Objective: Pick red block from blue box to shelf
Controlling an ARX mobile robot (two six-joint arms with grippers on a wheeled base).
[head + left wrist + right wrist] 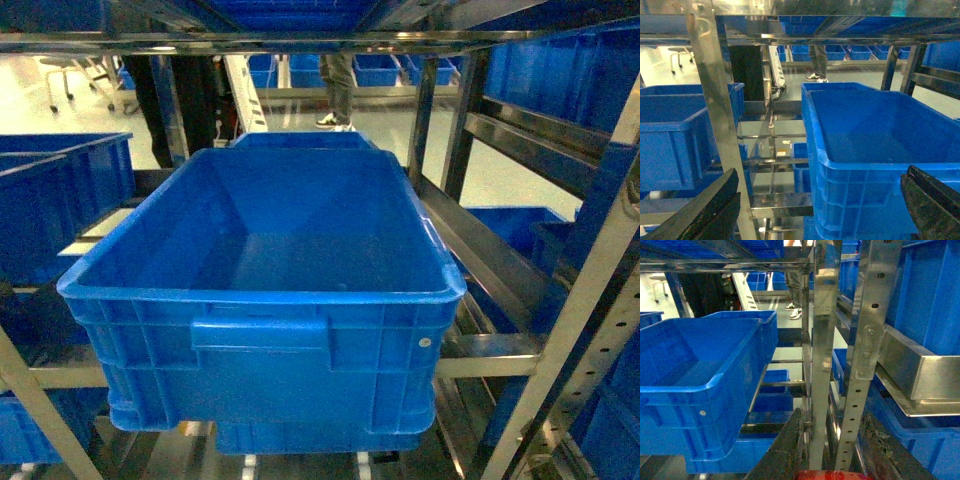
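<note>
- Head view: a large bright blue ribbed crate fills the middle, sitting on a tier of the shelf. The crate's inside looks bare. Neither claw shows in this view.
- Right wrist view: a sliver of glossy red sits at the bottom edge, between the two dark fingers of the right claw. I take it for the red block; too little shows to confirm the stud. The fingers stand close either side of it, so I judge the claw to be clamped on the block.
- Same view: a perforated steel post of the shelf stands just beyond the right claw, with a second upright just left of it. The crate lies to the left, and more blue crates on a steel rail to the right.
- Left wrist view: the left claw has its dark fingers spread wide at the lower corners, nothing between them. It faces a shelf post and the crate's near left corner.
- The light turquoise box is not in any view.
- Risks, as I judge them: the posts sit straight ahead of the held block, so a forward push could knock the claw or block on steel and loosen the grip. Rails leave open gaps; a block let go off a solid part could drop through. The crate takes most of the tier, leaving little free room.
- Writing: no brand, label or readable text anywhere. Only a small pale round dot on the crate's front wall.
</note>
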